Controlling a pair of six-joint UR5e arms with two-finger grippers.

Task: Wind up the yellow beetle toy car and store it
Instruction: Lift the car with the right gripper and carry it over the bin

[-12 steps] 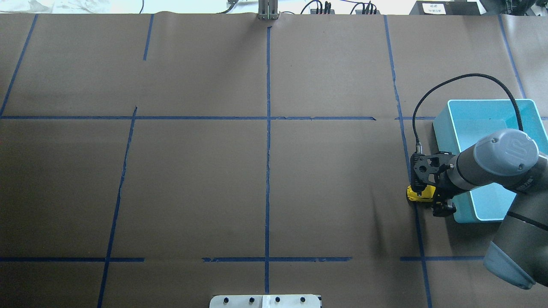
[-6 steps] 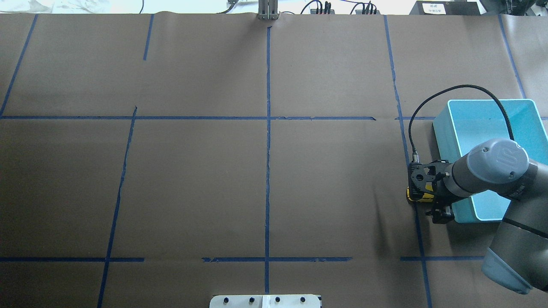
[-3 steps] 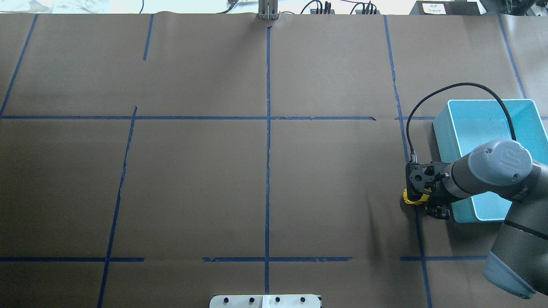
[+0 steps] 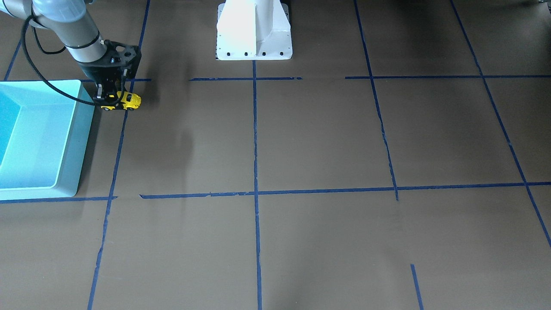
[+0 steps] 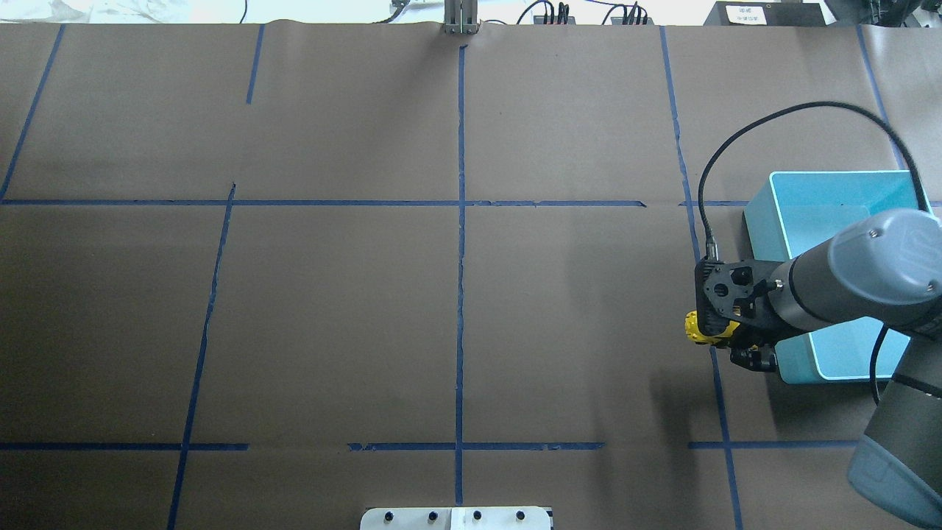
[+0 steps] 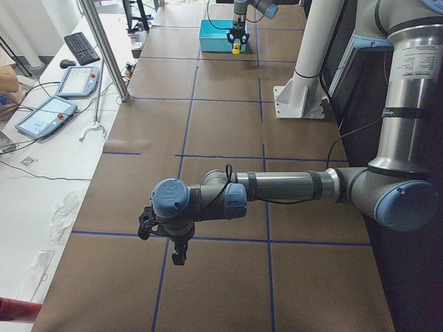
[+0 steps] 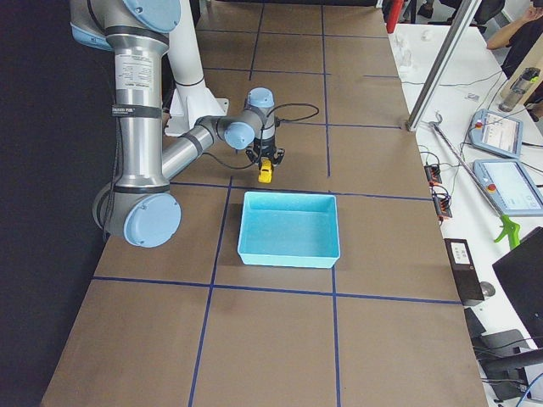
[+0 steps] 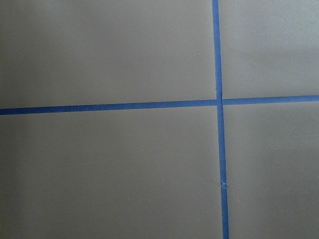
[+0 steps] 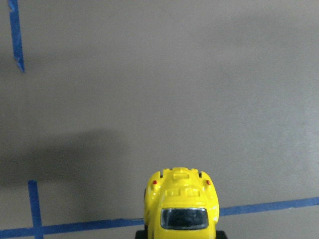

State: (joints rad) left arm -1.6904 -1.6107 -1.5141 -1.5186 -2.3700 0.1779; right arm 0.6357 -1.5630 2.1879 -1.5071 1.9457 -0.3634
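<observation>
The yellow beetle toy car (image 4: 129,101) is at the table's right side, just beside the near corner of the light blue bin (image 4: 84,129). My right gripper (image 4: 108,99) is shut on the car's rear half, and its nose pokes out away from the bin. In the overhead view the car (image 5: 698,329) shows under the wrist mount, over a blue tape line. The right wrist view shows the car's roof and hood (image 9: 182,204) at the bottom centre. My left gripper (image 6: 164,238) shows only in the exterior left view, low over bare table, and it is open.
The bin (image 5: 769,243) holds nothing and stands at the table's right edge. The right arm's cable (image 5: 736,147) loops above the bin. The robot's white base plate (image 4: 254,47) stands at the middle of the table's near edge. Blue tape lines cross the brown paper.
My right gripper has lifted the car a little over the past two seconds. The right arm's elbow now shows larger and higher.
</observation>
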